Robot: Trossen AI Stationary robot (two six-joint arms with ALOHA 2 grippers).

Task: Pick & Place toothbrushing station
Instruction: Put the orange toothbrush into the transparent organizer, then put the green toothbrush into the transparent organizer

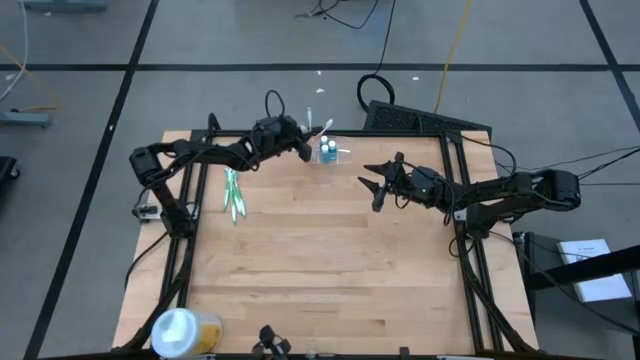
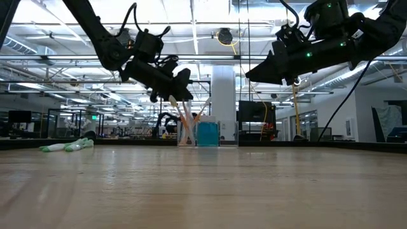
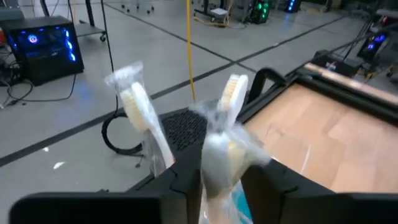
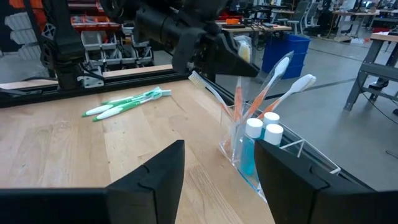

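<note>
Toothbrushing station (image 4: 247, 152), a small clear plastic holder at the desk's (image 1: 330, 270) far edge, looks light, rigid and slippery; best taken by its side walls. Left claw (image 1: 305, 146) opens around a wrapped toothbrush (image 3: 225, 134) in it; right claw (image 1: 374, 183) hangs released nearby.

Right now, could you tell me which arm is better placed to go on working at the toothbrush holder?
Probably the left: the left gripper hangs right at the holder, among its toothbrushes. The right gripper hovers open, farther off.
</note>
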